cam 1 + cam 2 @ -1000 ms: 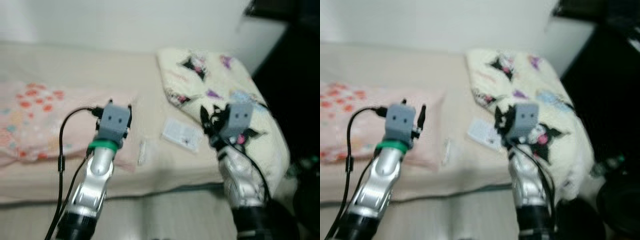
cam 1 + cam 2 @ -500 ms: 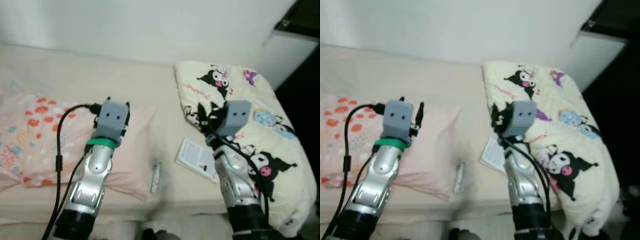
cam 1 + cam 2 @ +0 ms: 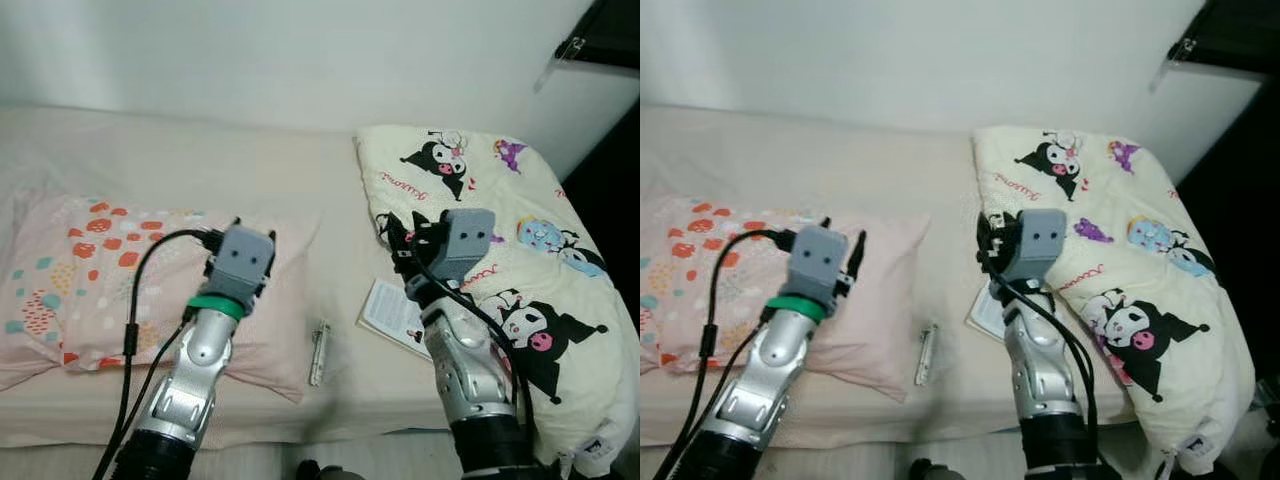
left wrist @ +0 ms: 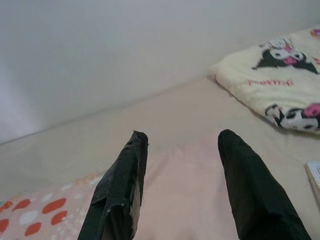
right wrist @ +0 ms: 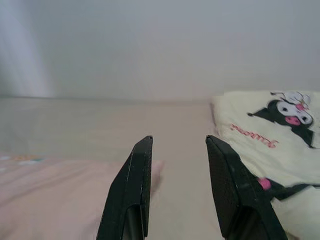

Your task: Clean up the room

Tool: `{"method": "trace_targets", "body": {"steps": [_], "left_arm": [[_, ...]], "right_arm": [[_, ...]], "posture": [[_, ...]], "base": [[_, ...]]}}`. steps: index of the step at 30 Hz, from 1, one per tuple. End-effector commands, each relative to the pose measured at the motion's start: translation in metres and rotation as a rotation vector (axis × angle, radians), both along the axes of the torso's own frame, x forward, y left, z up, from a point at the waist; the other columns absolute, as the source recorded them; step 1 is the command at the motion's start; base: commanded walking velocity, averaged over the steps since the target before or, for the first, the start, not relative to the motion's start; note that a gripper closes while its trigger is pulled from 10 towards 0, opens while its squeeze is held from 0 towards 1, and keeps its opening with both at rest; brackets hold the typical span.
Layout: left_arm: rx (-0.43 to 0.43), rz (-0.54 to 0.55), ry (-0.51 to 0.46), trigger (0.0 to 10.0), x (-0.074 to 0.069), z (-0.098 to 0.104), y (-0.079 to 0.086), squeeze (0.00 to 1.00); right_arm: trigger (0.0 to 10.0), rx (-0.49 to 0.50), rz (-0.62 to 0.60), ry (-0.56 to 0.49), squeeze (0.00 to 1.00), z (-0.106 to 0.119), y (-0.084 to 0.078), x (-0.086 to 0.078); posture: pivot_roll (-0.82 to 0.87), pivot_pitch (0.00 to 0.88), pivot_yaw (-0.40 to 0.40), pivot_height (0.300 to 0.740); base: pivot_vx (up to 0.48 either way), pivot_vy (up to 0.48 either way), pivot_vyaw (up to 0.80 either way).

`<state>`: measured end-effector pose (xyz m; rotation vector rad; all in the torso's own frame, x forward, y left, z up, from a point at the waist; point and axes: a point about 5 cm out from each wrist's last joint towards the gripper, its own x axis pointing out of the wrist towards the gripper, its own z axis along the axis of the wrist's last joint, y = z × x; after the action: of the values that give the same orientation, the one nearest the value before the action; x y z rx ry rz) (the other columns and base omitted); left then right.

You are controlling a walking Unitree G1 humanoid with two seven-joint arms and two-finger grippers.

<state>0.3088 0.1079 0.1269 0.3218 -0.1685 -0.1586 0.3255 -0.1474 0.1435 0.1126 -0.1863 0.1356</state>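
Both arms are raised over a bed (image 3: 150, 150) made up in a beige sheet, and each tool holds nothing. The left tool (image 4: 182, 145) has its two black fingers spread apart above a pink pillow (image 3: 90, 270) printed with red and teal dots; the right tool (image 5: 175, 150) is likewise parted, aimed along the sheet toward the wall. Seen from the head, the pillow lies at about 9 o'clock of the scene. A cream blanket (image 3: 500, 230) printed with black cartoon figures is heaped from 1 o'clock down to 4 o'clock and spills over the bed's near edge. Between them, near 6 o'clock, lie the loose things that most plainly want tidying: a slim silvery stick-like object (image 3: 318, 352) just beside the pillow's near corner, too small to identify, and a white leaflet (image 3: 392, 310) partly hidden behind the right wrist, close against the blanket's edge. As a judgement, the step in hand is choosing and approaching a first item. The right arm seems better placed for the leaflet, but flat paper on soft bedding is hard to pinch, so coming in low at one free edge should help. For the stick, the fingers should straddle its narrow width rather than its length, and press lightly so it does not sink into the sheet.
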Motion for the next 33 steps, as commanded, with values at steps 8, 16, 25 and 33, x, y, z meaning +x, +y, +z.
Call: {"method": "trace_targets", "body": {"steps": [8, 16, 25, 33], "left_arm": [[0.019, -0.047, 0.025, 10.0, 0.002, -0.007, -0.004, 0.00], [0.005, -0.058, 0.028, 10.0, 0.004, -0.006, -0.008, 0.00], [-0.005, -0.063, 0.026, 10.0, 0.004, -0.006, -0.009, 0.00], [-0.008, -0.060, 0.026, 10.0, 0.003, -0.006, -0.008, 0.00]], "right_arm": [[10.0, 0.045, -0.069, 0.039, 0.00, -0.011, -0.016, -0.008], [10.0, 0.047, -0.073, 0.040, 0.00, -0.012, -0.017, -0.010], [10.0, 0.060, -0.024, 0.054, 0.00, -0.013, -0.009, -0.010], [10.0, 0.116, 0.073, 0.108, 0.00, -0.018, 0.007, -0.009]], "posture": [[-0.10, 0.034, 0.003, 0.695], [-0.11, 0.032, 0.004, 0.665], [-0.10, 0.039, 0.004, 0.630], [-0.10, 0.048, 0.009, 0.605]], "base": [[0.000, 0.000, 0.00], [0.000, 0.000, 0.00], [0.000, 0.000, 0.00], [0.000, 0.000, 0.00]]}}
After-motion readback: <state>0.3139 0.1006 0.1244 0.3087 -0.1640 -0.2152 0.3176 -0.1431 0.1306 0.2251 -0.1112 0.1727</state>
